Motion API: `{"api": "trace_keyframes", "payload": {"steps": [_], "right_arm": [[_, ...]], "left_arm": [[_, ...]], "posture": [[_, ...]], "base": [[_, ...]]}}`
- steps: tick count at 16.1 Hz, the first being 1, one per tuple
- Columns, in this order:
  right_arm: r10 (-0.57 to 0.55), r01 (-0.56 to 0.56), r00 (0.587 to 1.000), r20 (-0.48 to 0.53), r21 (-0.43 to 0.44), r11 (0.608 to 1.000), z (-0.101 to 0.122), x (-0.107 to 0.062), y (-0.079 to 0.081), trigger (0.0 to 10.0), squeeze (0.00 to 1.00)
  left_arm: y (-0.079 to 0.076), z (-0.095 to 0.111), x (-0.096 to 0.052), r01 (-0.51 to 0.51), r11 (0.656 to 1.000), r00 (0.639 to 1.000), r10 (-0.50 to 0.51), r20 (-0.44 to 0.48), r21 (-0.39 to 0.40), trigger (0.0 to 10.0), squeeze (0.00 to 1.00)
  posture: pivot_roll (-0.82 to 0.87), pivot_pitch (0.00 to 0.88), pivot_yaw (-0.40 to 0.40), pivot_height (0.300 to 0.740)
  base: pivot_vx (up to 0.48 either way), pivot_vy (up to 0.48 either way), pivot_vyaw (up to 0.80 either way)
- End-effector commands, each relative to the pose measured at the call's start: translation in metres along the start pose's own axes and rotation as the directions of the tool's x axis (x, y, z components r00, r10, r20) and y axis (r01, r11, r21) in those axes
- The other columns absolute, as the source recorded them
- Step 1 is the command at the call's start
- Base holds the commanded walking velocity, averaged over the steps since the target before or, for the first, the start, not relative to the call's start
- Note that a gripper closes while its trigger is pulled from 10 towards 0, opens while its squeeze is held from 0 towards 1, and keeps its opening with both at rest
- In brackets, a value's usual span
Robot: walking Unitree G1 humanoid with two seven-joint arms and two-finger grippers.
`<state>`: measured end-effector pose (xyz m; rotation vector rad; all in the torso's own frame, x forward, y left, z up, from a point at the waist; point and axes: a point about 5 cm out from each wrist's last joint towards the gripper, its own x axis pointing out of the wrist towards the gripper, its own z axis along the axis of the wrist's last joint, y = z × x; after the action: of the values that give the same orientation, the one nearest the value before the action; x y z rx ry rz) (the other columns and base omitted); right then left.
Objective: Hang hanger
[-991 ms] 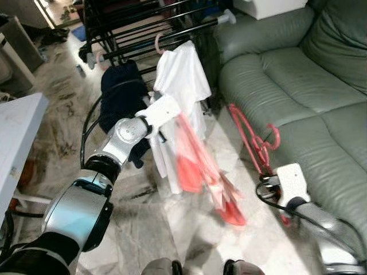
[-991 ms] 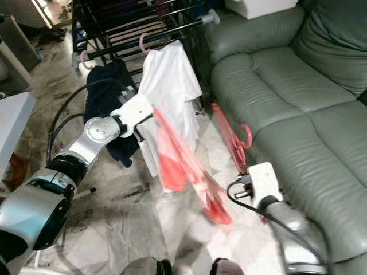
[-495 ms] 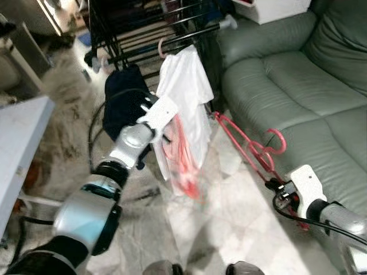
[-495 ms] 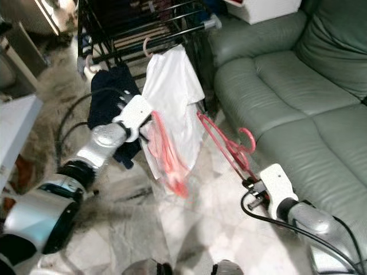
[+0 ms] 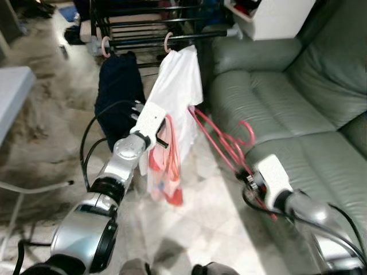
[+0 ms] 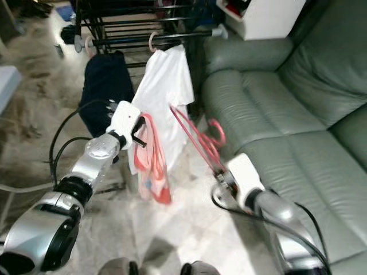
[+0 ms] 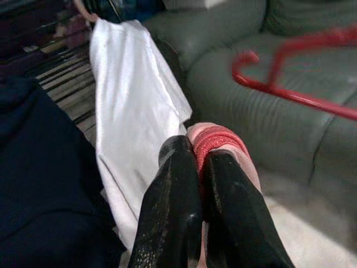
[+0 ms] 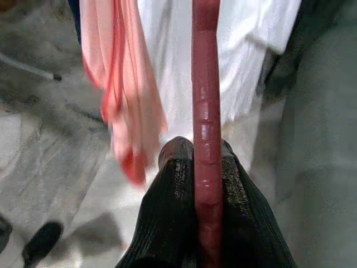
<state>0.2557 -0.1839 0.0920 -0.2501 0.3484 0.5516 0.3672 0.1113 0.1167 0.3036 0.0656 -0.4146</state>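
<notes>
Right wrist view: right gripper (image 8: 207, 162) clamps red hanger (image 8: 206, 84); left gripper (image 7: 199, 162) pinches pink garment (image 5: 162, 166).

Glossy red plastic hanger (image 5: 225, 141), soft pink cloth (image 5: 166, 172), smooth green leather sofa (image 5: 298, 97), polished marble floor (image 5: 40, 149)

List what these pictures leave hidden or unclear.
- Left hand: what the pink cloth is, bunched at the fingers in the left wrist view.
- Right hand: where it grips the red hanger, hidden behind the wrist in the eye views.
- Rack: its top, cut off by the frame edge.
</notes>
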Motion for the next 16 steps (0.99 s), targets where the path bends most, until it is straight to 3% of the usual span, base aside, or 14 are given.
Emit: {"api": "trace_keyframes", "payload": {"steps": [1, 5, 6, 10, 12, 16], "right_arm": [[-0.027, 0.026, 1.0, -0.008, -0.013, 1.0, -0.002, 0.004, -0.002, 10.0, 0.0], [-0.112, 0.111, 0.994, 0.018, 0.055, 0.992, -0.002, 0.007, -0.002, 10.0, 0.0], [-0.139, 0.137, 0.99, 0.01, 0.105, 0.985, -0.007, 0.004, 0.002, 10.0, 0.0], [-0.163, 0.162, 0.987, -0.004, 0.134, 0.978, -0.02, -0.001, 0.017, 10.0, 0.0], [-0.159, 0.159, 0.987, -0.009, 0.137, 0.978, -0.022, -0.003, 0.022, 10.0, 0.0], [-0.163, 0.163, 0.987, -0.011, 0.142, 0.976, -0.02, -0.001, 0.018, 10.0, 0.0]], "left_arm": [[0.002, 0.002, -0.002, -0.026, 1.0, 1.0, 0.026, 0.013, -0.017, 10.0, 0.0], [0.003, -0.006, -0.013, 0.015, 1.0, 1.0, -0.015, 0.001, -0.003, 10.0, 0.0], [0.002, -0.003, -0.013, 0.047, 0.998, 0.999, -0.047, 0.006, 0.032, 10.0, 0.0], [-0.003, 0.006, -0.008, 0.102, 0.993, 0.994, -0.103, 0.023, 0.061, 10.0, 0.0], [-0.004, 0.01, -0.007, 0.099, 0.993, 0.995, -0.101, 0.027, 0.059, 10.0, 0.0], [-0.008, 0.007, -0.009, 0.116, 0.992, 0.993, -0.117, 0.021, 0.054, 10.0, 0.0]], "posture": [[-0.06, 0.0, -0.079, 0.74], [-0.06, 0.0, -0.012, 0.74], [-0.07, 0.0, 0.022, 0.74], [-0.1, 0.0, 0.052, 0.74], [-0.1, 0.0, 0.055, 0.74], [-0.09, 0.003, 0.048, 0.74]], "base": [[0.0, 0.0, 0.0], [0.0, 0.0, 0.0], [0.0, 0.0, -0.8], [0.0, 0.0, -0.8], [0.0, 0.0, 0.0], [0.0, 0.0, -0.4]]}}
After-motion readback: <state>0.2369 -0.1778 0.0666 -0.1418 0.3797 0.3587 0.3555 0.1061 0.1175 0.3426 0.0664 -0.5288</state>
